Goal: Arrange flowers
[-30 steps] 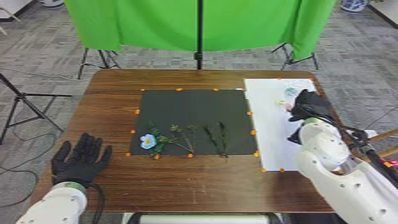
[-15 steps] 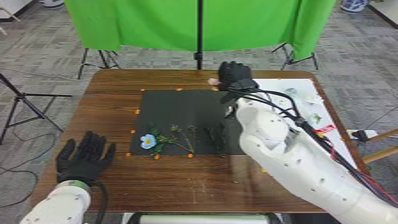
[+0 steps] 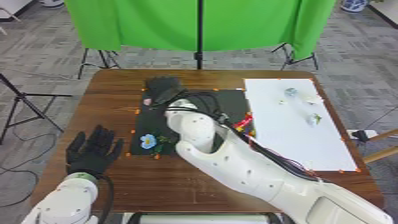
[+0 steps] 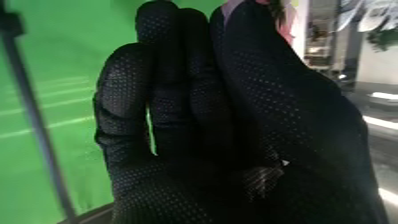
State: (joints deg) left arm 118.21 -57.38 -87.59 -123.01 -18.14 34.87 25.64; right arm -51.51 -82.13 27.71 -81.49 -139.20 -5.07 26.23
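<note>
Over the back left corner of the black mat (image 3: 233,99) is my right hand (image 3: 163,90), with a pink flower (image 3: 147,102) beside its thumb. In the right wrist view, my right hand (image 4: 200,130) pinches the pink flower (image 4: 286,29) between thumb and fingers; its petals are mostly hidden. A blue flower (image 3: 148,141) lies at the mat's front left, its leaves partly behind my right arm. My left hand (image 3: 91,156) hovers open, palm down, left of the mat. Small flowers lie on the white sheet (image 3: 298,145), including a pale blue one (image 3: 290,92) and a white one (image 3: 314,100).
A greenish sprig (image 3: 314,119) lies near the white sheet's right edge. Orange markers (image 3: 156,156) line the mat and sheet. My right arm spans the table from the front right, covering much of the mat. Behind the table stands a green cloth (image 3: 147,30).
My right hand has moved left from the white sheet, past the mat's back right corner, to its back left, carrying the pink flower. My left hand has shifted slightly right.
</note>
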